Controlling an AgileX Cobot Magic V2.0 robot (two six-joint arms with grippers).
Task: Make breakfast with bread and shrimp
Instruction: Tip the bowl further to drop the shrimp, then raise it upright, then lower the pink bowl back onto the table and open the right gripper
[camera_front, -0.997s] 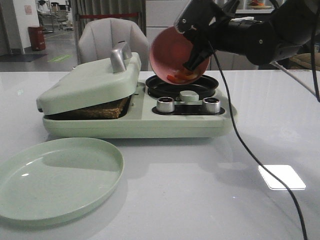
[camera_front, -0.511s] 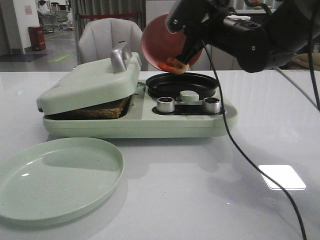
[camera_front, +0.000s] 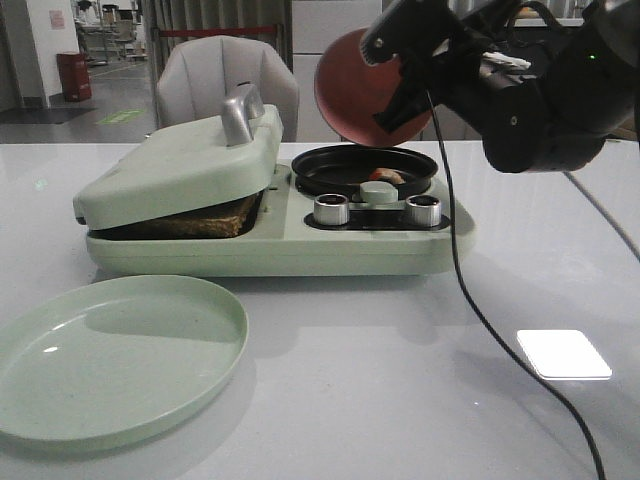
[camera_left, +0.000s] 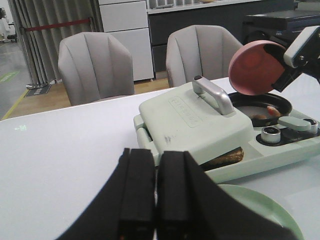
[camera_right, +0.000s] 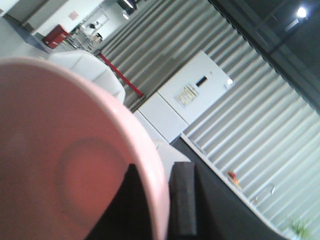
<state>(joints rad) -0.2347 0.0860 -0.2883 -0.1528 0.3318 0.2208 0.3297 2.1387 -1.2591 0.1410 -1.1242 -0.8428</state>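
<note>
Risk lies with the right gripper (camera_front: 400, 100), clamped on the tipped pink round bowl's (camera_front: 362, 85) rim at three o'clock above the black round pan (camera_front: 364, 169) holding orange-red shrimp (camera_front: 382, 176): swinging away low could clip the sage-green grill's (camera_front: 180, 165) lid over the brown-crusted bread (camera_front: 200, 221), while the left gripper (camera_left: 156, 192) stays out with fingers together.

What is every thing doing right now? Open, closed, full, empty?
Bowl: tipped up, empty, held by right end effector.
Shrimp: lying in the black pan.
Bread: under the press lid, lid slightly ajar.
Plate: empty.
Left end effector: shut, holding nothing.
</note>
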